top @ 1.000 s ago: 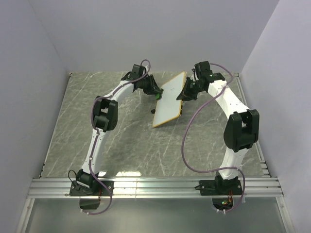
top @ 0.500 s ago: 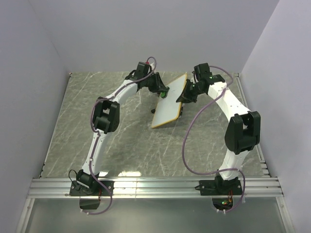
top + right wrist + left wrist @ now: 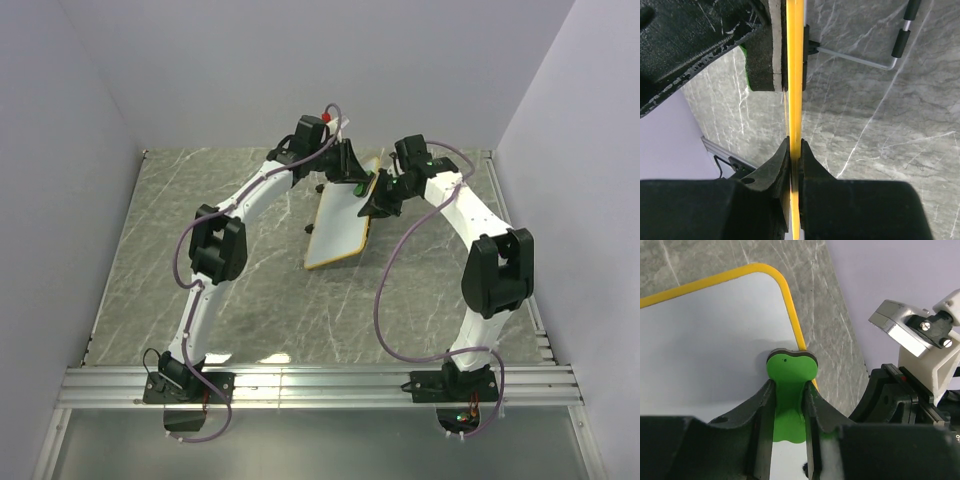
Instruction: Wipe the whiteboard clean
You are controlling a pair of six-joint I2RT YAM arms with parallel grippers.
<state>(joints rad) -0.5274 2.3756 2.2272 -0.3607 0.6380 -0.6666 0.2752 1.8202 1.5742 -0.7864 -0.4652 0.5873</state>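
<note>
Whiteboard (image 3: 338,228): located toward the far middle of the table (image 3: 250,290), between the two wrists, long axis running from near-left to far-right. It is tipped up rather than lying flat; how steeply cannot be judged from overhead. The portion of its face seen from the left wrist (image 3: 715,340) is plain white, bounded by a thin orange-yellow frame (image 3: 790,305) with a rounded corner.

Seen edge-on from the right wrist, the frame reads as a narrow yellow strip (image 3: 795,75). A bent wire leg (image 3: 860,59) with black sleeves projects from the rear side of the board, over the grey marbled surface.

Right gripper (image 3: 378,198): clamped on the board's right-hand edge about midway along. The wrist view shows its fingers (image 3: 794,145) pinched together on the yellow frame, one on each side.

Left gripper (image 3: 352,180): closed on a green eraser (image 3: 790,367), fingers pressed to both flanks of the green body (image 3: 789,387). The eraser's dark pad meets the white face just inside the rounded corner, close to the frame. From the right wrist the pad (image 3: 771,45) lies flush against the board, on the side opposite the wire leg
</note>
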